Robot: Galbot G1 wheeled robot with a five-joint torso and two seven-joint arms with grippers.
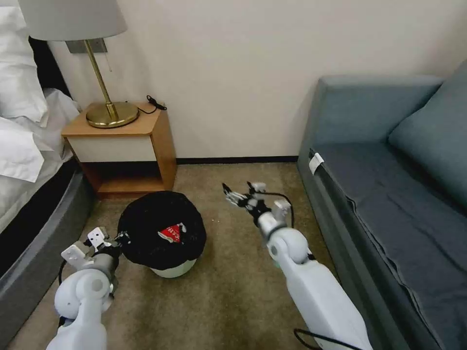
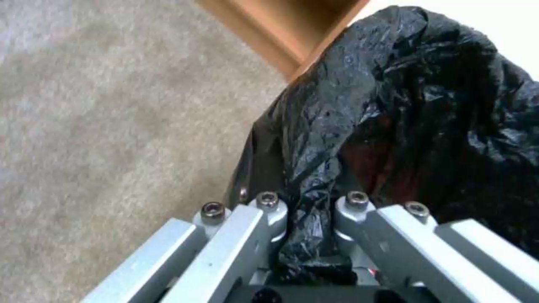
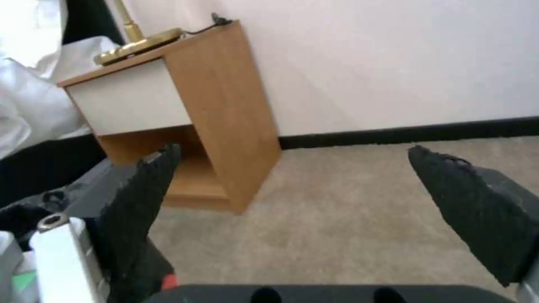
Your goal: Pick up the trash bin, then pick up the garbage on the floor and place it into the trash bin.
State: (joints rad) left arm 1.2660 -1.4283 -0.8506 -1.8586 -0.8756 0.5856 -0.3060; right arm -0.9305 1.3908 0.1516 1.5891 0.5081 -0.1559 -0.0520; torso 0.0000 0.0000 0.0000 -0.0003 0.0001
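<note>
Bin [image 1: 170, 265] sits lower centre-left of the head view, tilted, white base just showing under the crinkly black bag [image 1: 146, 228] that drapes over its rim. A red snack wrapper [image 1: 171, 233] lies inside the bag, near the middle of the opening. Floor [image 1: 233, 291] is beige-brown carpet, with a dark skirting line along the wall at mid-frame.

Left gripper [image 1: 116, 240] is at the bin's left rim, lower left of the head view. In the left wrist view its jaws are closed narrow on a pinched fold of the black bag [image 2: 314, 235] at the rim; the bag's bulk fills the upper right of that frame.

Right gripper [image 1: 242, 191] hangs above the carpet at frame centre, to the right of the bin and apart from it, pointing toward the wall. Right wrist view: black fingers [image 3: 140, 198] spread wide, nothing between them, carpet beneath.

Wooden nightstand [image 1: 146, 146] stands behind the bin, upper left, carrying a brass lamp [image 1: 111, 113]. Bed [image 1: 24, 146] at far left edge; blue-grey sofa [image 1: 389, 194] along the right.
</note>
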